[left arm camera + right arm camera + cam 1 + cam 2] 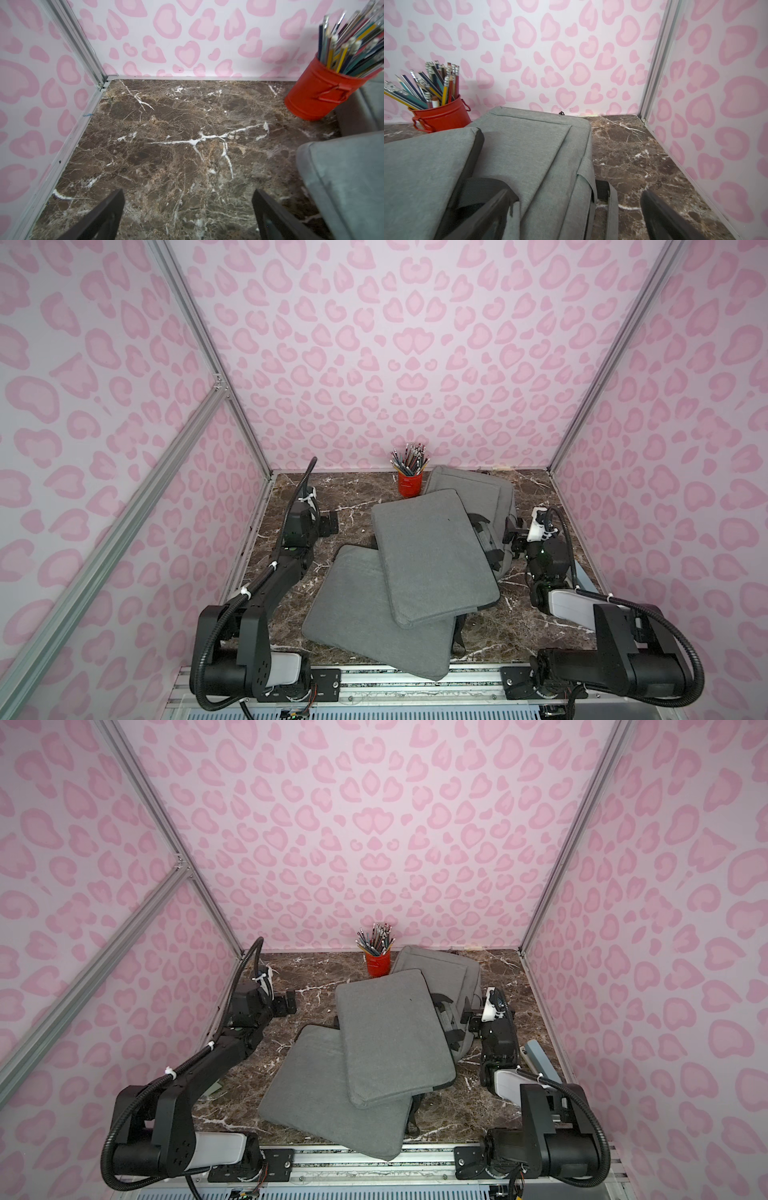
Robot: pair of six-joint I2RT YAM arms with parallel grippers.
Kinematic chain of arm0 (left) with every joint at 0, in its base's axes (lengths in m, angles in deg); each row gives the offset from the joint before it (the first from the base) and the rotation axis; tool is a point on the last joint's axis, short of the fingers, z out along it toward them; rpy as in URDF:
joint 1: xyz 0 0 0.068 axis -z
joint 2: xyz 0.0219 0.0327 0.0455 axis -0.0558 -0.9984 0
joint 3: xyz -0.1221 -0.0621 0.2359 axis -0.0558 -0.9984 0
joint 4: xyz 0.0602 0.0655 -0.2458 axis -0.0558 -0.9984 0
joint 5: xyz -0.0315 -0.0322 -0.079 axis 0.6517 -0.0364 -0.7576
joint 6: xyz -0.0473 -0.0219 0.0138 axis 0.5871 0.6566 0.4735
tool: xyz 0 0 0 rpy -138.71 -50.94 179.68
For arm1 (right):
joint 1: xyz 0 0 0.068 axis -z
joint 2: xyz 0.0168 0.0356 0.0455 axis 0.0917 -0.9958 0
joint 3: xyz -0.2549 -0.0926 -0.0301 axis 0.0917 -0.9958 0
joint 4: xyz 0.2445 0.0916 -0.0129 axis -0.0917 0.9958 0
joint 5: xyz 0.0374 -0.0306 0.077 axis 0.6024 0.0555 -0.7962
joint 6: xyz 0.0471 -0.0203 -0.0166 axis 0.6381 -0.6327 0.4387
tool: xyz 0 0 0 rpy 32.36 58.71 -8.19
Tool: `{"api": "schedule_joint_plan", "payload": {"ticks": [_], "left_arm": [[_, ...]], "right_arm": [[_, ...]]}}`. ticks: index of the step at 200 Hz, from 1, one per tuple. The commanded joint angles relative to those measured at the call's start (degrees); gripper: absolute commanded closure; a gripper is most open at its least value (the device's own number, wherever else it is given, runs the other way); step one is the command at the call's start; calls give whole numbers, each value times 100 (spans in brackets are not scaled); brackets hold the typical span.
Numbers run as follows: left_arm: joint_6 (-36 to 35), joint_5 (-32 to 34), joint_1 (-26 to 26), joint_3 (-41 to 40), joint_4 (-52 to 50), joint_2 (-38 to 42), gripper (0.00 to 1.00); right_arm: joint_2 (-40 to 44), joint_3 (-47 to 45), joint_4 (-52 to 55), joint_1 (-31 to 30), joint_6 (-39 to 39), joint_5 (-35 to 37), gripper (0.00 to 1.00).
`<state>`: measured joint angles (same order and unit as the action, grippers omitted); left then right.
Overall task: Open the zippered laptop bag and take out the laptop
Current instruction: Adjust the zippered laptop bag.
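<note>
A grey zippered laptop bag [469, 489] [440, 969] with black handles [484, 539] lies at the back right of the marble table. A flat grey sleeve [432, 556] [390, 1036] rests tilted across it, overlapping a second grey sleeve [357, 614] at the front. All look closed, and the laptop is hidden. My left gripper [332, 522] [189, 199] stands open over bare marble, left of the sleeves. My right gripper [509, 531] [577, 199] is open at the bag's [529, 145] right edge, one finger [500, 207] over the fabric, the other over marble. Neither holds anything.
A red bucket of pencils [410, 483] [318, 93] [440, 118] stands at the back, touching the bag's far corner. Pink-patterned walls with aluminium posts enclose three sides. The front sleeve overhangs the metal rail [478, 676] at the table's near edge.
</note>
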<state>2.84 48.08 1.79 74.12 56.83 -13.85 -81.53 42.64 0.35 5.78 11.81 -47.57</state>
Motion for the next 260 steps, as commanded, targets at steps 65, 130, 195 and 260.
{"api": "schedule_joint_plan", "payload": {"ticks": [65,130,195,260], "left_arm": [[2473,-1803,846,978,-3739,398,1],[3373,-2040,2036,447,-3181,250,2],[3727,-1833,2872,305,-2442,-542,15],[3593,-1939,3091,568,-2395,-1156,50]], "right_arm": [[680,1354,3986,-220,280,-2172,1],[182,2040,5681,-584,39,-2537,7],[-684,2115,5725,-706,-61,-2728,19],[-1411,2367,5900,-1002,-316,-3111,32]]}}
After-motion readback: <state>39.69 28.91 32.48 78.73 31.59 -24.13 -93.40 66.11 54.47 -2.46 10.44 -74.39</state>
